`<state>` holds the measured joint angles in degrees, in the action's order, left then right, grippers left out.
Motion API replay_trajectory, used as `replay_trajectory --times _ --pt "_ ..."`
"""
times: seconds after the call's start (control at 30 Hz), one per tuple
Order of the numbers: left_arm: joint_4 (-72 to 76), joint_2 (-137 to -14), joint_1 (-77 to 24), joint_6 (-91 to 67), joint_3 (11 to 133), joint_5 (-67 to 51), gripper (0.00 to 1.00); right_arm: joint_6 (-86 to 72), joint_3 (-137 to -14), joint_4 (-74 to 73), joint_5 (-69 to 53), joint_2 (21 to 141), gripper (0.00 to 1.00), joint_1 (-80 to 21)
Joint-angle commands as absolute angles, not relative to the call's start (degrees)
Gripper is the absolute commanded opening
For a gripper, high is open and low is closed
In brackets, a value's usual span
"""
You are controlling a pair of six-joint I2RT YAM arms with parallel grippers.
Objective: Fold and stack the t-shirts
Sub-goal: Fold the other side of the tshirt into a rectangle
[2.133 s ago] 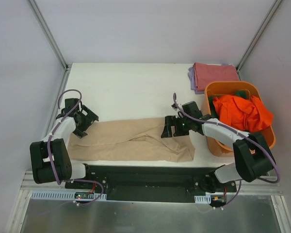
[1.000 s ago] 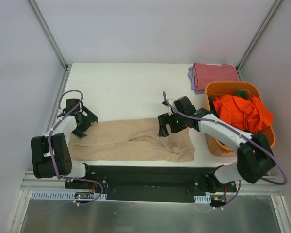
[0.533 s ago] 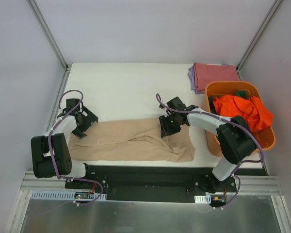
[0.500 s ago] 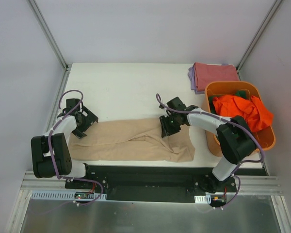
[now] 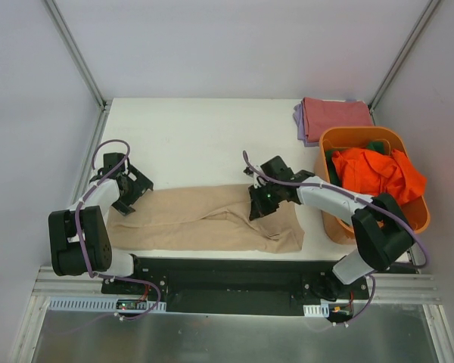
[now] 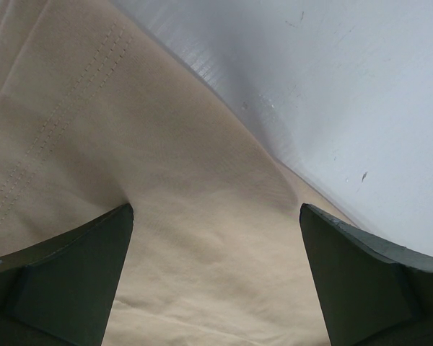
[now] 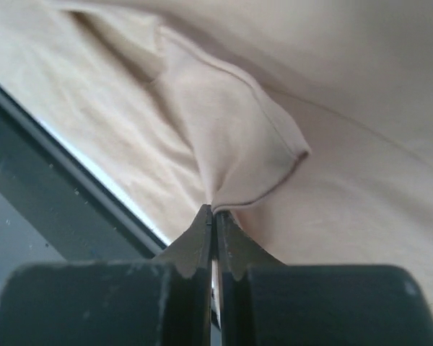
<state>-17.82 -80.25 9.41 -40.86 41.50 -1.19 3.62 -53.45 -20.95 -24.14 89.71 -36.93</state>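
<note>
A beige t-shirt (image 5: pixel 204 219) lies spread in a long band along the near edge of the white table (image 5: pixel 197 144). My right gripper (image 5: pixel 260 204) is shut on a pinched fold of the beige t-shirt (image 7: pixel 238 144) about midway between its far and near edges, right of centre. My left gripper (image 5: pixel 125 198) stands open over the shirt's left end, its fingers (image 6: pixel 65 281) wide apart above the beige t-shirt (image 6: pixel 166 216) with nothing between them. A dusty red t-shirt (image 5: pixel 334 117) lies folded on a lavender one (image 5: pixel 298 117) at the far right. An orange t-shirt (image 5: pixel 378 175) and a dark green one (image 5: pixel 376 146) sit in the tub.
An orange plastic tub (image 5: pixel 333 223) stands at the table's right side, close to my right arm. A black rail (image 5: pixel 227 276) runs along the near edge below the shirt. Slanted frame posts (image 5: pixel 76 53) stand at the back corners.
My right gripper swung left to about midway between the shirt's far and near edges and went from open to shut on a fold of the cloth. The left arm has stayed still and open.
</note>
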Motion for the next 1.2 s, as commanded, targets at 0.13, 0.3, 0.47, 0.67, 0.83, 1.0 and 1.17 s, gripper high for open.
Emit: replay_trajectory --times 0.13,0.3,0.47,0.67,0.83,1.0,1.17 --pt "-17.67 -81.74 9.32 -39.73 42.19 -0.35 0.99 3.43 -52.56 -26.28 -28.21 85.25 0.04 -44.03" --pt "-17.58 -81.65 9.41 -39.64 42.01 -0.35 0.99 3.16 -52.38 -27.69 -30.23 84.82 0.21 -47.28" --pt "-17.58 -81.74 9.40 -39.46 42.10 -0.35 0.99 8.87 -52.47 -29.96 -32.44 84.64 0.49 -51.41" --pt "-17.67 -81.74 9.41 -39.29 42.10 -0.35 0.99 11.17 -52.82 -31.02 -23.93 82.88 0.96 -53.88" --pt "-17.58 -81.21 9.32 -39.38 41.84 -0.35 0.99 9.23 -53.70 -29.62 -17.68 81.21 0.96 -53.70" --pt "-17.58 -80.86 9.40 -39.29 41.57 -0.44 0.99 3.88 -56.16 -28.66 -14.50 85.07 0.96 -51.25" --pt "-17.58 -80.77 9.41 -39.29 41.57 -0.79 0.99 1.67 -56.78 -21.56 -21.42 88.94 0.96 -51.06"
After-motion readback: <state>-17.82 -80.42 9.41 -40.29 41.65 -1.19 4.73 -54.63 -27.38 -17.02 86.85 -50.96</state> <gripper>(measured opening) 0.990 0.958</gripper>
